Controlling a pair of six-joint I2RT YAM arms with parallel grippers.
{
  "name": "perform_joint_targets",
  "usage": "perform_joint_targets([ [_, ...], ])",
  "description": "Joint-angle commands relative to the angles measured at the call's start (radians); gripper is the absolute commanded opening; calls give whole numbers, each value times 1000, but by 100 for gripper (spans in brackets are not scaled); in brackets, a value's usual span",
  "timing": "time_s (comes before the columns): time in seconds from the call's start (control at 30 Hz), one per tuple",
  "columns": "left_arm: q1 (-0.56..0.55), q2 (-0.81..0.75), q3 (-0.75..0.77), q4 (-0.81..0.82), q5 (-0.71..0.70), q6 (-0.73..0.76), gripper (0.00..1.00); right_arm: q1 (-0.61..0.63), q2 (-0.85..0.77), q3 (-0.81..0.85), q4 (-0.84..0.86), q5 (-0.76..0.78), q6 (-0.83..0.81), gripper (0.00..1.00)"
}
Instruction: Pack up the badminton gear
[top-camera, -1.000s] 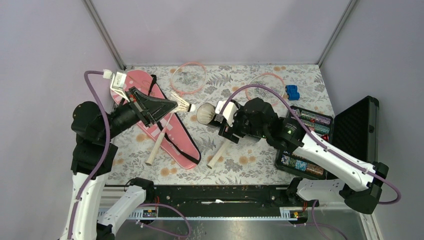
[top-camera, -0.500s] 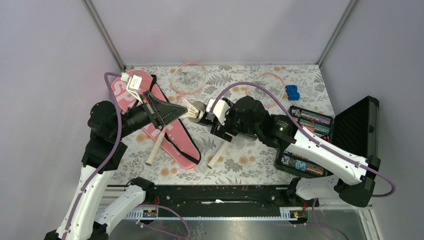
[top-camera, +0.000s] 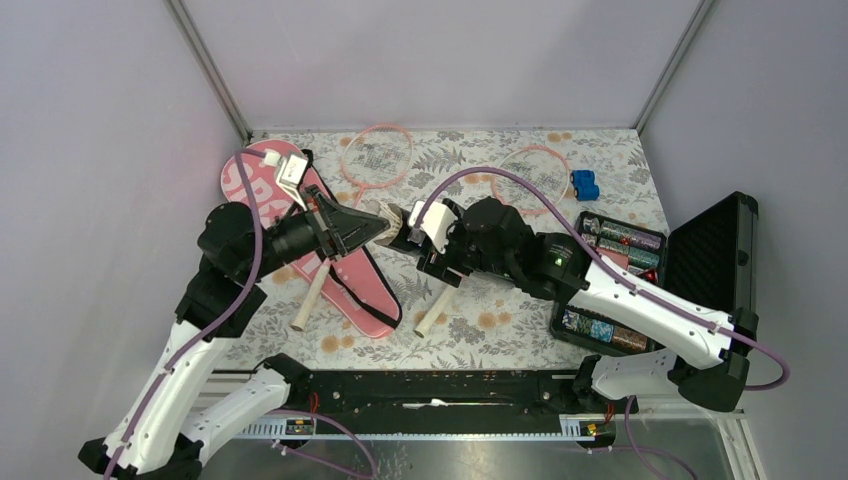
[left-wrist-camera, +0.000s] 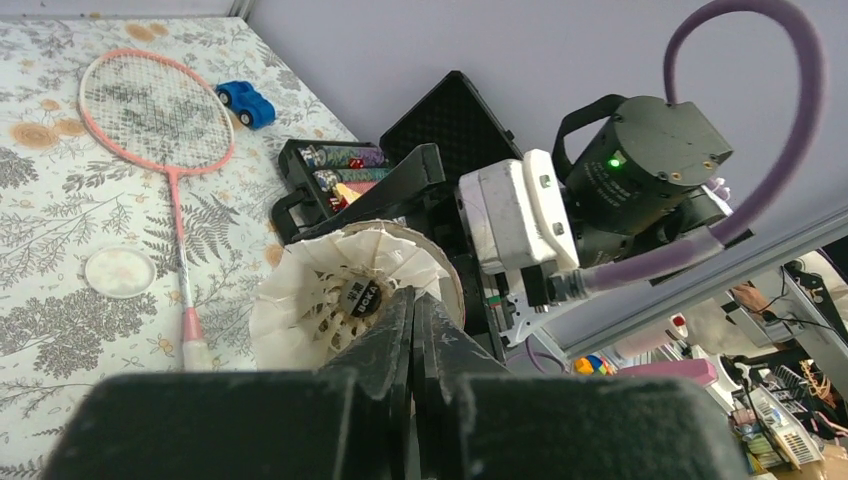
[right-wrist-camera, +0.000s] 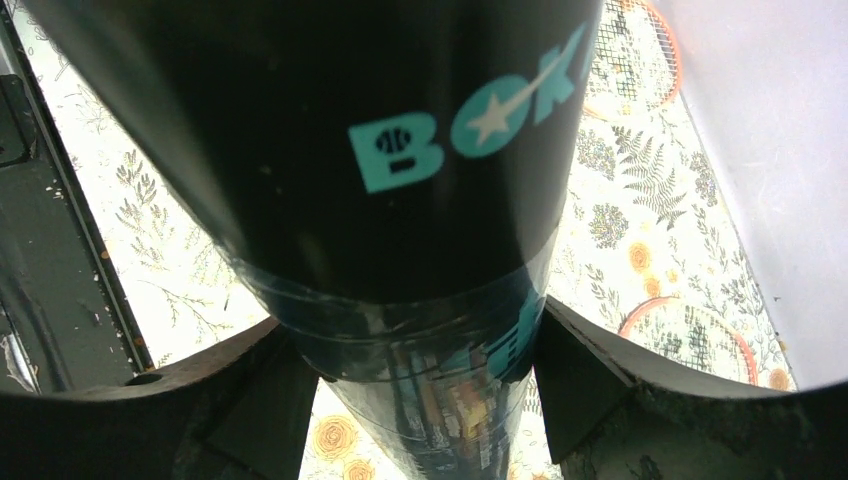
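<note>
At the centre of the top view we see the left end effector (top-camera: 380, 225) pinched shut on a white shuttlecock (left-wrist-camera: 340, 290), which sits right at the mouth of the black tube (right-wrist-camera: 400, 150). The right end effector (right-wrist-camera: 430, 395) grips that tube around its teal-printed body, above the bench (top-camera: 480, 330). The pink bag (top-camera: 262, 185) lies at the upper left. The two rackets (top-camera: 377, 157) rest on the bench, one crossing the bag.
</note>
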Motion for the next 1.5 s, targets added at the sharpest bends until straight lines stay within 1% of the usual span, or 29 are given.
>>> perform_joint_targets([
  [0.0,-45,52,31,-4,-76,41,0,24,-46,56,85,11,4,28],
  [0.1,-88,69,35,-12,-95,41,0,27,-67,47,112,4,15,28],
  [0.2,-134,80,20,-12,-139,50,0,27,-97,6,172,-11,0,26],
  [0.37,-186,99,9,-14,-165,40,1,28,-131,-65,271,-19,-23,26],
  [0.43,-195,91,33,-28,-183,18,7,28,-141,-77,265,-26,-43,27],
  [0.47,-199,83,53,-34,-189,13,13,27,-148,-84,261,-24,-49,27],
  [0.5,-201,69,73,-41,-198,3,21,28,-158,-100,258,-17,-53,27],
  [0.53,-202,59,92,-45,-206,-5,27,27,-168,-114,256,-14,-56,27],
  [0.6,-203,36,129,-46,-216,-7,35,27,-191,-143,254,-19,-61,28],
  [0.67,-203,7,149,-48,-257,-19,43,28,-215,-172,253,-33,-64,28],
  [0.8,-202,-57,166,-34,-323,11,54,27,-243,-203,255,-46,-76,29],
  [0.9,-203,-94,144,-44,-426,34,57,27,-245,-186,223,-49,-75,29],
  [0.93,-202,-92,141,-50,-439,43,58,27,-246,-183,220,-48,-72,29],
  [1.0,-203,-65,143,-56,-408,65,59,27,-248,-182,223,-50,-70,30],
  [1.1,-202,1,158,-75,-290,102,65,27,-247,-179,238,-50,-70,30],
  [1.17,-203,49,179,-121,-240,123,68,27,-242,-166,229,-53,-70,30],
  [1.3,-202,92,190,-207,-269,168,68,27,-243,-173,247,-49,-75,31],
  [1.37,-203,95,183,-216,-270,175,68,27,-240,-161,243,-48,-75,31],
  [1.47,-202,96,168,-215,-234,169,66,27,-237,-135,226,-54,-66,31],
])
